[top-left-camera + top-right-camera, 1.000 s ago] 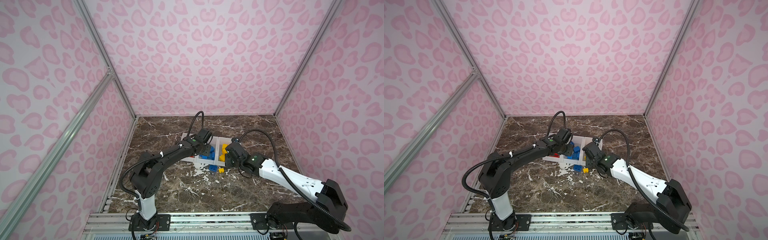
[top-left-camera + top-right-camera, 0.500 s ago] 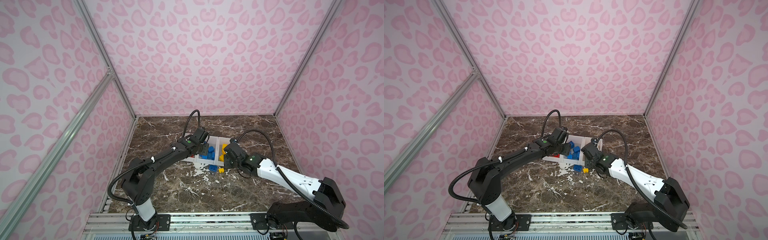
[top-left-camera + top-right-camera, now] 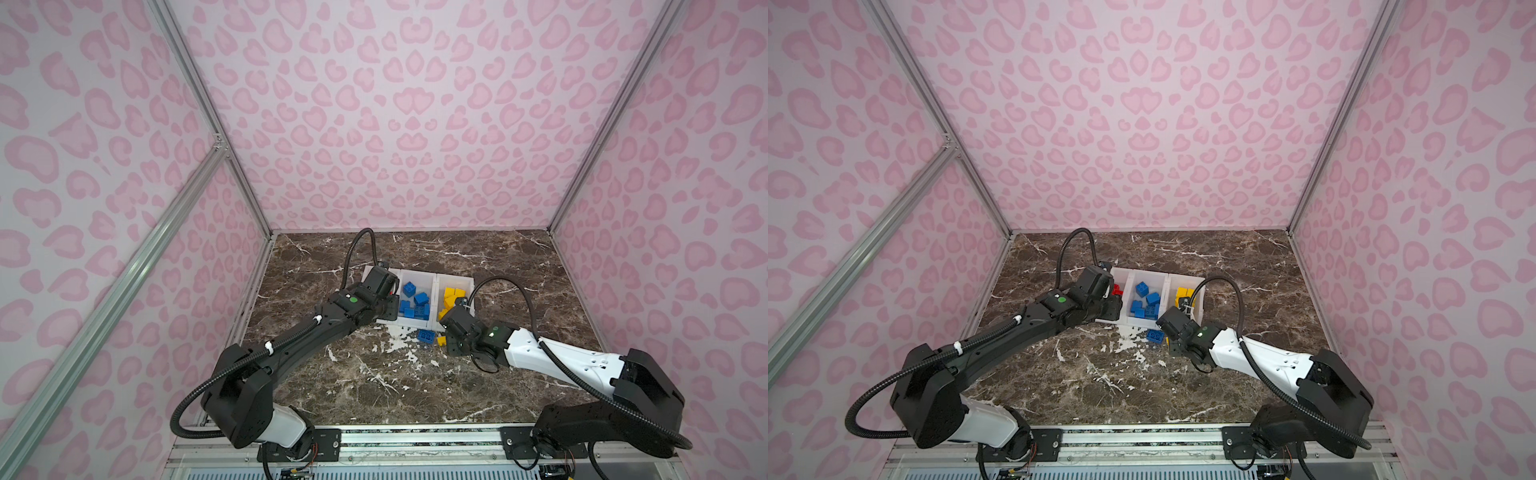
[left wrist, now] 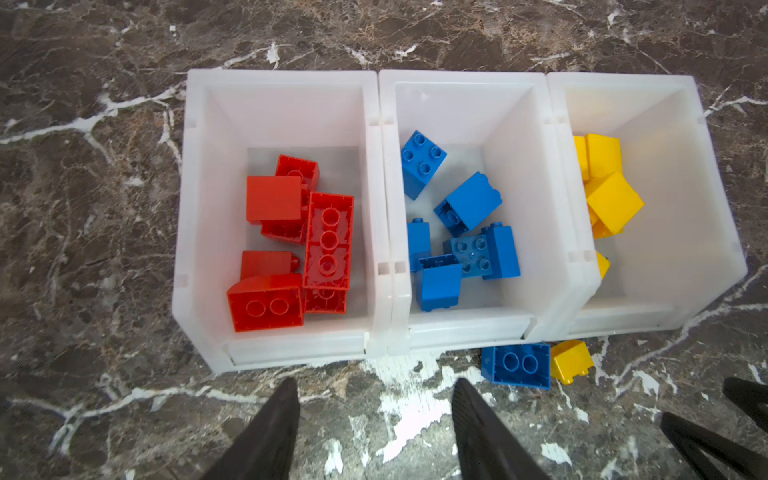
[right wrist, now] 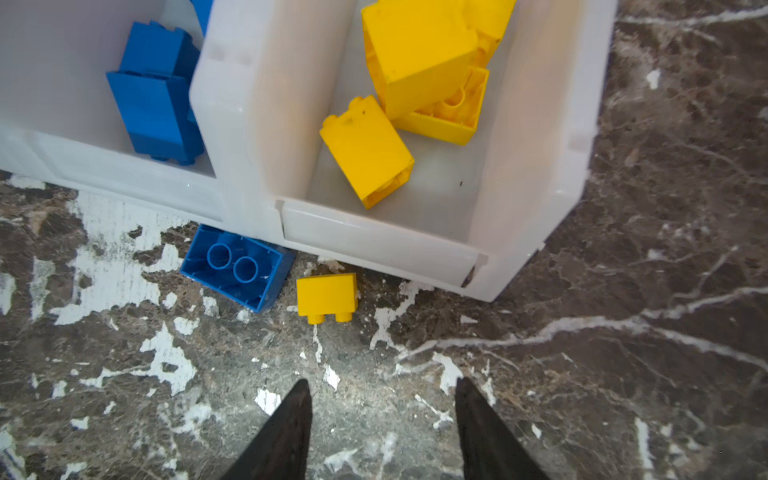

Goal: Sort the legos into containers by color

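Three joined white containers (image 4: 461, 77) (image 3: 454, 277) stand in a row. The left one holds red legos (image 4: 274, 199), the middle one blue legos (image 4: 469, 203), the right one yellow legos (image 5: 415, 50). A loose blue lego (image 5: 237, 272) (image 3: 426, 335) lies studs down on the marble against the containers' front. Beside it lies a small loose yellow lego (image 5: 327, 295) (image 4: 571, 360). My left gripper (image 4: 376, 382) hangs open and empty above the containers' front edge. My right gripper (image 5: 383, 382) is open and empty, just short of the yellow lego.
The dark marble table (image 3: 374, 386) is boxed in by pink patterned walls on three sides. The right gripper's fingers (image 4: 744, 399) show close to the loose legos in the left wrist view. A metal rail (image 3: 374, 432) runs along the front edge.
The left arm has drawn back and to the left, from over the middle container to over the left one. The right gripper has edged slightly nearer the table's front.
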Controlling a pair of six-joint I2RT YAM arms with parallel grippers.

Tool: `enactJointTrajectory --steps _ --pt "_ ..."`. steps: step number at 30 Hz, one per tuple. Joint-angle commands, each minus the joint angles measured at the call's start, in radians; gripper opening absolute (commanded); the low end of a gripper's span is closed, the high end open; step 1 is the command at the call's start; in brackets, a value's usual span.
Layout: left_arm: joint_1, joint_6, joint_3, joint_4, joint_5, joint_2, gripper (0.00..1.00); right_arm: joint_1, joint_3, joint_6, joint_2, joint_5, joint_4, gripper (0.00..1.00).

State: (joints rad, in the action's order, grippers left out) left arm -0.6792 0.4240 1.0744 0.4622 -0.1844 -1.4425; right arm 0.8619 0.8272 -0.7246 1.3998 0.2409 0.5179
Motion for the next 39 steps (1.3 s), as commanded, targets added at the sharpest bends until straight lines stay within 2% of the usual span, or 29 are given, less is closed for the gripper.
enactJointTrajectory --steps 1,8,23,33,39 --pt "0.001 0.032 -0.039 -0.009 -0.015 0.036 0.61 0.011 0.005 -0.035 0.042 0.024 -0.065 0.56" --pt "0.003 0.068 -0.114 0.003 -0.029 0.106 0.61 0.015 0.036 -0.033 0.148 0.024 -0.115 0.57" --pt "0.003 0.111 -0.172 0.014 -0.021 0.16 0.61 -0.009 0.05 -0.022 0.238 0.006 -0.162 0.56" --pt "0.003 0.127 -0.195 0.017 -0.029 0.195 0.61 -0.018 0.065 -0.01 0.274 -0.01 -0.177 0.52" --pt "0.002 0.128 -0.199 0.017 -0.02 0.194 0.61 -0.02 0.072 -0.007 0.288 -0.011 -0.181 0.43"
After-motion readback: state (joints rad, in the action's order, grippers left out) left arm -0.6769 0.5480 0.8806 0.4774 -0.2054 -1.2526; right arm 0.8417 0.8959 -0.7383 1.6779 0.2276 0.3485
